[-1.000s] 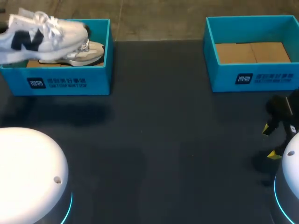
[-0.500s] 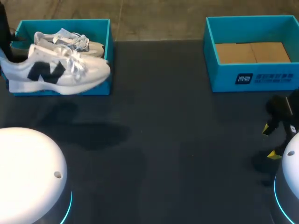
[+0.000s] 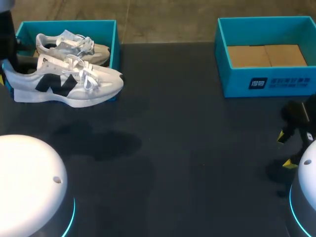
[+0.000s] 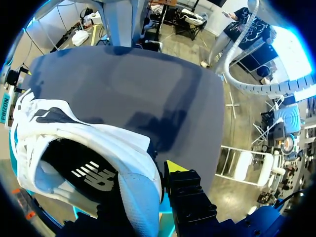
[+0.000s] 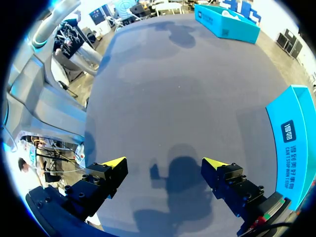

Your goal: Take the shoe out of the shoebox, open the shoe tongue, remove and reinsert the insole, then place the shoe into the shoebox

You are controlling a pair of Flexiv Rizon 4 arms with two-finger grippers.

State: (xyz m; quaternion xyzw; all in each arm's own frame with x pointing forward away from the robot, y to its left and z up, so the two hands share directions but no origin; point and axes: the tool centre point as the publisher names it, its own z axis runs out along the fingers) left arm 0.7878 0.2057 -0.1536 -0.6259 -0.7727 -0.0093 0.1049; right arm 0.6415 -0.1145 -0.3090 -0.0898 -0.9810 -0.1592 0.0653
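A white shoe (image 3: 64,84) with a dark N on its side hangs above the table, in front of the left blue shoebox (image 3: 112,37), toe pointing right. At its heel, by the head view's left edge, my left gripper (image 3: 6,69) is shut on the heel collar. In the left wrist view the shoe (image 4: 89,143) shows its dark insole, and one yellow fingertip (image 4: 174,167) presses the outside of the heel; the other finger is hidden inside. A second white shoe (image 3: 74,47) lies in the box. My right gripper (image 3: 285,149) stands open and holds nothing (image 5: 165,165).
A second blue shoebox (image 3: 266,81) with a brown cardboard floor stands at the back right, just beyond my right gripper. The held shoe casts a shadow on the dark tabletop (image 3: 173,148) below it.
My left gripper has carried the shoe out over the box's front wall, forward and down toward the table. The right arm has not moved.
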